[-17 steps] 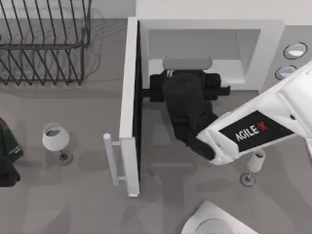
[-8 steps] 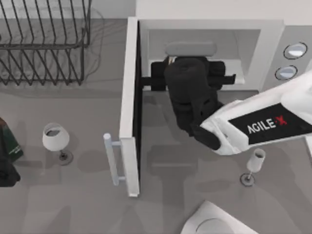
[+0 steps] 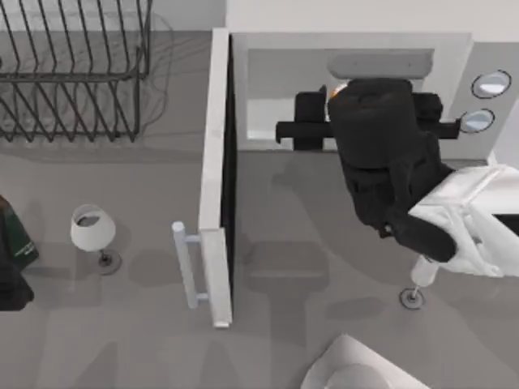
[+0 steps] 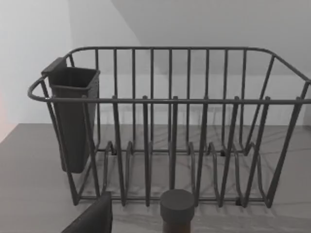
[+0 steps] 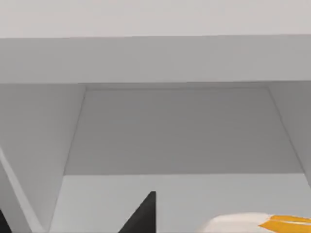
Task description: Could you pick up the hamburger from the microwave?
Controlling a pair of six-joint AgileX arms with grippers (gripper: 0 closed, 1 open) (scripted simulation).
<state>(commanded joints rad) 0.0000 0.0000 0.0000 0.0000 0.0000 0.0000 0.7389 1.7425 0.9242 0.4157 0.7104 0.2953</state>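
Since the earlier frames our right gripper [image 3: 336,97] has swung from the left part of the microwave [image 3: 454,57] opening toward its right side, close to the two round dials [image 3: 491,83], and it now reaches further into the cavity. From above, its black body sits at the mouth of the pale cavity, and a sliver of orange and white, the hamburger [image 3: 335,87], peeks out just beside its far edge. We cannot tell from that view whether the fingers are wide, narrow or closed on it. Our right wrist camera looks into the cavity, with the whitish bun and its orange-yellow band [image 5: 265,224] low in the foreground and one dark finger [image 5: 143,213] just beside it; contact between them is not clear.

The microwave door [image 3: 217,174] stands swung open, its bar handle [image 3: 186,263] facing the table's left side. A wine glass [image 3: 91,231] stands left of the door, and another [image 3: 420,279] stands near our right arm. Our left arm is parked at the table's left edge, its wrist camera facing the black wire rack [image 4: 170,126].
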